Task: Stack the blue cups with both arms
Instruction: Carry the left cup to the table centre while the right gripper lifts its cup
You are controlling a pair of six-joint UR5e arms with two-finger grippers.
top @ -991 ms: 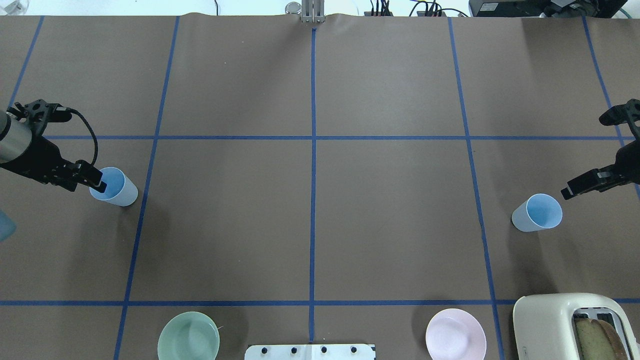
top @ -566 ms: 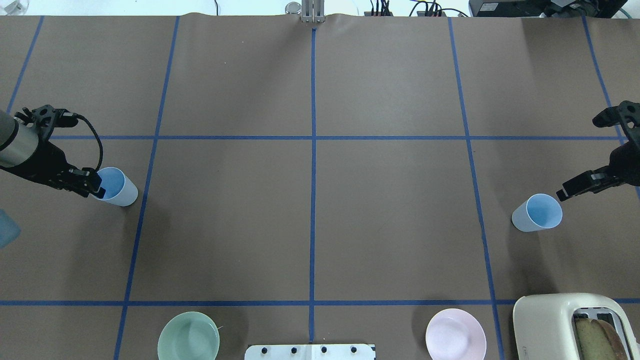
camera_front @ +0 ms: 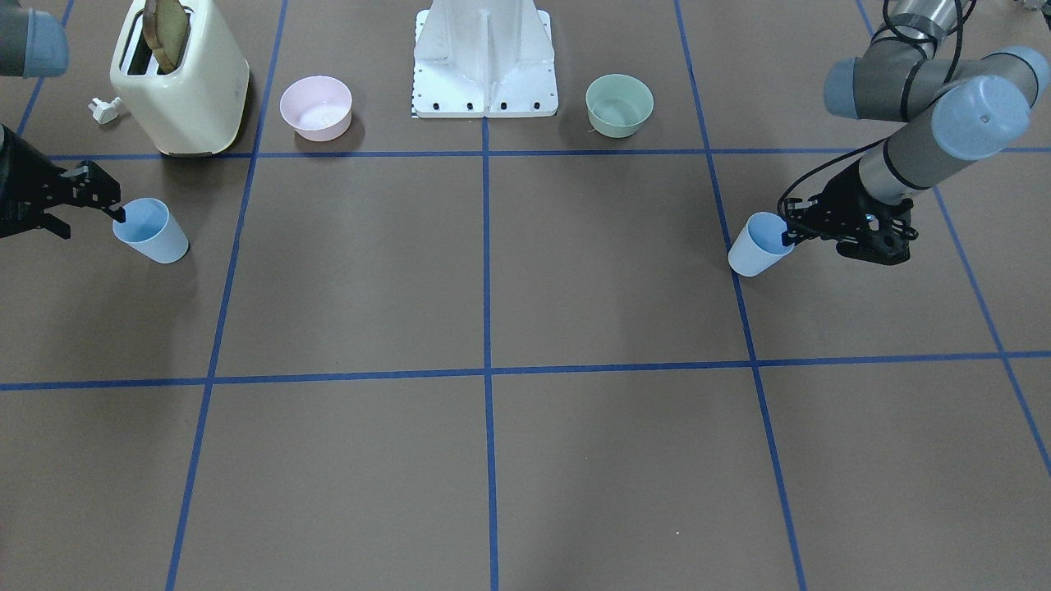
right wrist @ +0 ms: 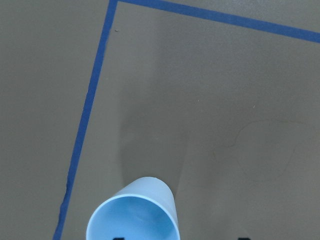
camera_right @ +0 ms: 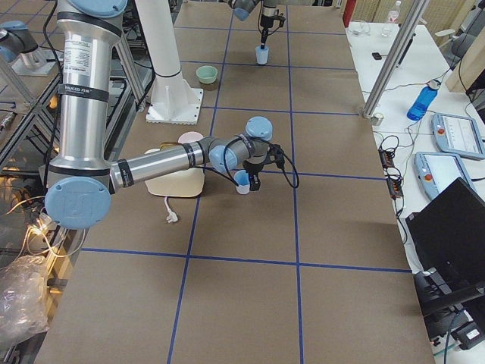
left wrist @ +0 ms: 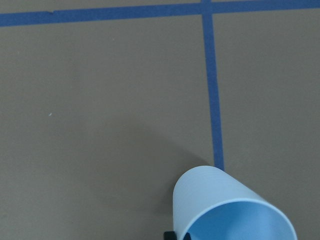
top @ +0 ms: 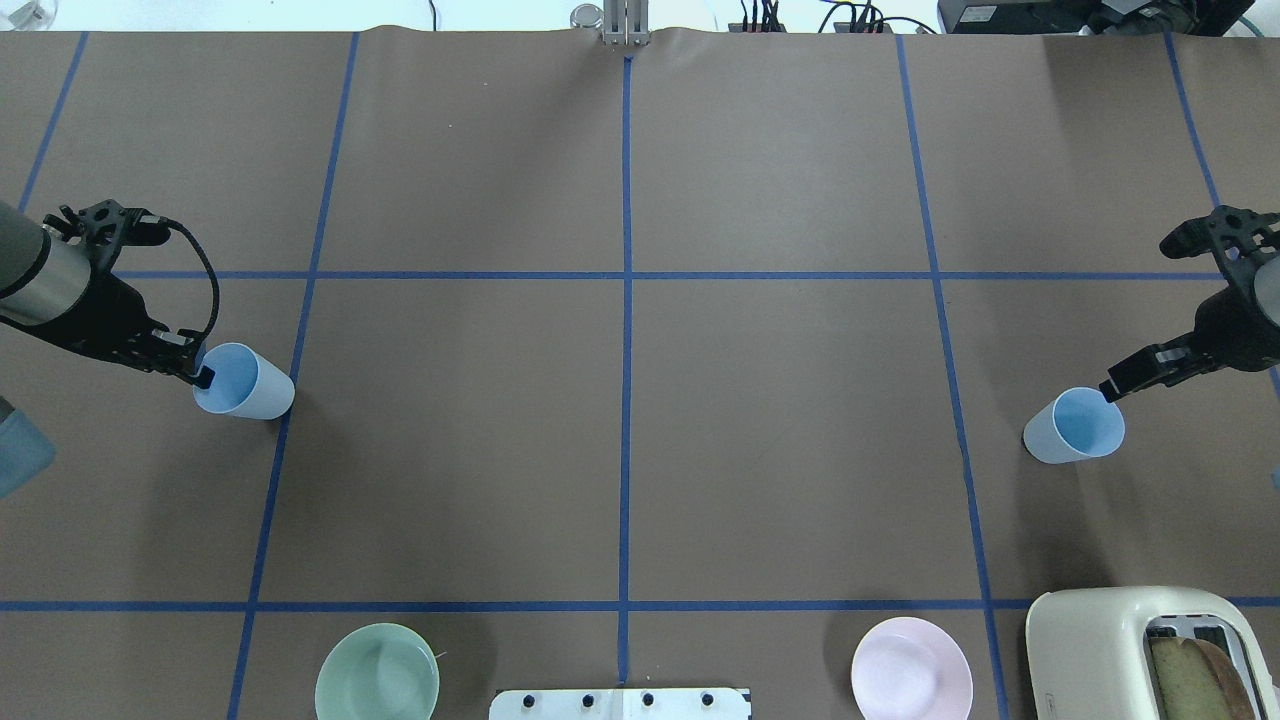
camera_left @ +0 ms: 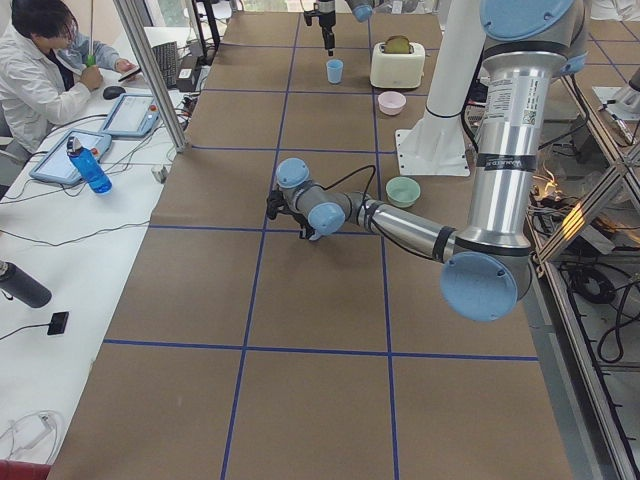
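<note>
Nearest the robot, the white base plate (top: pixel 620 703) sat at the table's (top: pixel 780 450) edge, with a pale green bowl (top: pixel 377 672) to its left and a pink bowl (top: pixel 911 668) to its right. Beyond the pink bowl, in the near right corner, stood a cream toaster (top: pixel 1100 650) with a slice of bread (top: pixel 1195 675) in one slot, and a white plug (camera_front: pixel 104 109) lay beside it. All of these were well apart from the cups, closer to the base than they were.

One grid row farther out, the left blue cup (top: pixel 245 382) was at the left side, its base against a blue tape line (top: pixel 283 420). The left arm (top: pixel 60 300) reached in from the edge and the left fingers (top: pixel 203 377) pinched the cup's rim, one tip inside the mouth. I could not tell whether its base rested on the table.

At the opposite side, with the centre tape line between them, the right blue cup (top: pixel 1075 425) stood upright on the table. The right arm (top: pixel 1235 325) came in from the right edge, and the right fingers (top: pixel 1112 388) were spread, with one tip at the cup's rim and the other outside it, not gripping.

Farthest off, a metal clamp (top: pixel 625 25) and some cables (top: pixel 850 20) sat at the table's far edge
</note>
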